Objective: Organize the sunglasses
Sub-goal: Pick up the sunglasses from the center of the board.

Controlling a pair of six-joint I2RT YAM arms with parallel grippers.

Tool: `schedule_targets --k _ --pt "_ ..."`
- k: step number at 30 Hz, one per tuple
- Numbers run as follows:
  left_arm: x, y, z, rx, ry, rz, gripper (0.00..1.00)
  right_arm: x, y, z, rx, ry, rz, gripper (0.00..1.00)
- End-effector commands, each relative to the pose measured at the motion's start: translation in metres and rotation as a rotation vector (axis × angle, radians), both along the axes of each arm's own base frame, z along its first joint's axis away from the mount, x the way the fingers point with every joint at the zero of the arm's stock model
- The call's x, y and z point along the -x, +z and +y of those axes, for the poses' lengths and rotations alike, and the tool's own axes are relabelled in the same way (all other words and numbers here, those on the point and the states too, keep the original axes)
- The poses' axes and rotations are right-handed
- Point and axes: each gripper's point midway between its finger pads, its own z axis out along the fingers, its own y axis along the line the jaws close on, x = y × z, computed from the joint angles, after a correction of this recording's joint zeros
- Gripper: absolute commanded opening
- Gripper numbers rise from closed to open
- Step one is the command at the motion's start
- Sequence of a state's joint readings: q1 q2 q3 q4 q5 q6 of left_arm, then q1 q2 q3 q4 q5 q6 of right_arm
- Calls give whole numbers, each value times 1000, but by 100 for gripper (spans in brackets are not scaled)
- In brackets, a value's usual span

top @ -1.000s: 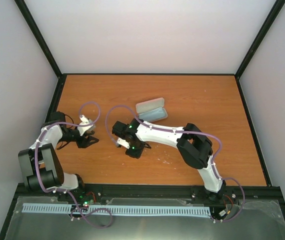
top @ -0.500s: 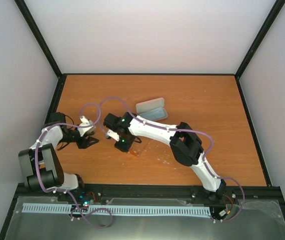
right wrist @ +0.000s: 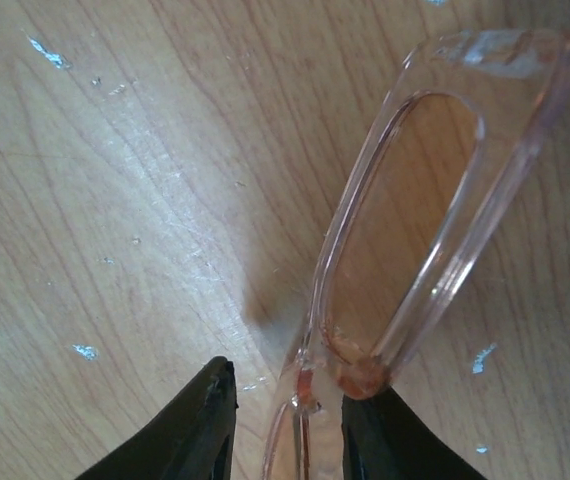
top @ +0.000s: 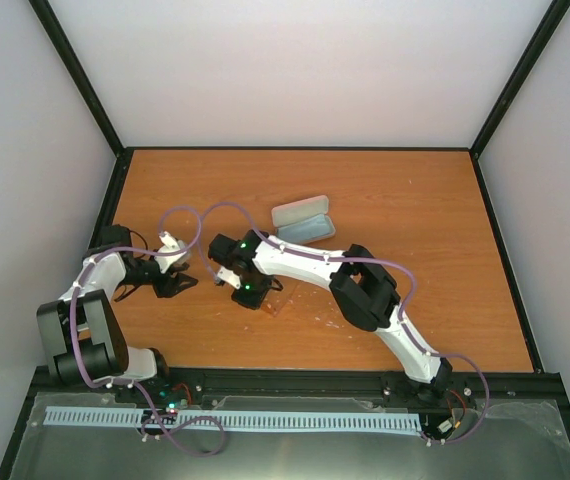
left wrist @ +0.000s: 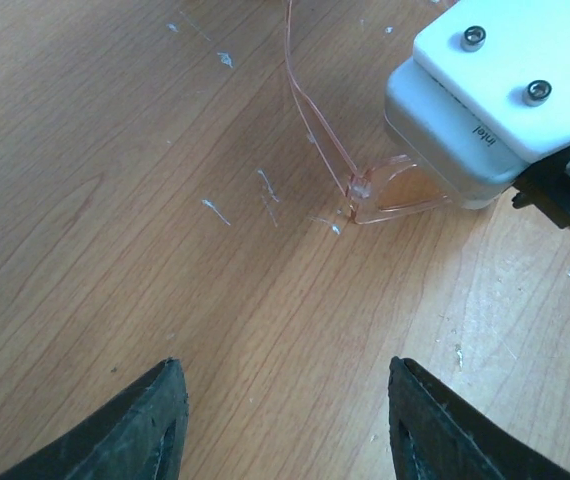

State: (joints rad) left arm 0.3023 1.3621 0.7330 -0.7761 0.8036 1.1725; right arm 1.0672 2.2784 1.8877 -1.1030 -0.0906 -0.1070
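Note:
The sunglasses point(top: 274, 301), see-through amber-brown, lie on the wooden table left of centre. In the right wrist view their frame point(right wrist: 350, 230) runs up from between my fingers. My right gripper point(top: 248, 293) point(right wrist: 290, 385) is part open around the frame. The right finger touches the frame and a small gap shows at the left finger. My left gripper point(top: 175, 283) point(left wrist: 285, 365) is open and empty, a short way left of the sunglasses. In its view one temple and a lens corner point(left wrist: 365, 195) show beside my right wrist's white camera block point(left wrist: 495, 100).
The oblong case point(top: 303, 222) lies open behind the right gripper, its pale blue inside up. The right arm stretches across the middle of the table point(top: 425, 240). White walls and black posts close the table at the back and sides.
My right gripper has moved left and a little back, towards the left arm, and now stands over the sunglasses. The left arm has not moved.

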Motion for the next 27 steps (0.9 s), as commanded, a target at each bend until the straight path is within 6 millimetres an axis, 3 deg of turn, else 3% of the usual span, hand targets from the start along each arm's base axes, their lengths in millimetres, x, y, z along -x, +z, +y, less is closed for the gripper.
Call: schedule_targets --k 1,6,10,12,17,23,27 --pt "-4 7 -1 5 -1 -35 56 6 -14 -1 23 5 29 27" --pt "-6 11 -3 22 3 -45 55 4 -17 -1 31 1 20 13" --pt "-8 27 -9 76 -10 -63 55 -3 1 5 -16 -23 10 3" --pt "-10 40 -13 122 -9 -73 55 -12 24 9 -69 -56 3 3" --pt "-25 80 -19 231 27 -124 53 -43 104 13 -319 -196 55 3" --pt "-42 141 -20 280 53 -315 53 -69 187 -7 -621 -339 214 3" --pt "-47 176 -21 311 61 -437 56 -86 230 -18 -881 -405 371 3"
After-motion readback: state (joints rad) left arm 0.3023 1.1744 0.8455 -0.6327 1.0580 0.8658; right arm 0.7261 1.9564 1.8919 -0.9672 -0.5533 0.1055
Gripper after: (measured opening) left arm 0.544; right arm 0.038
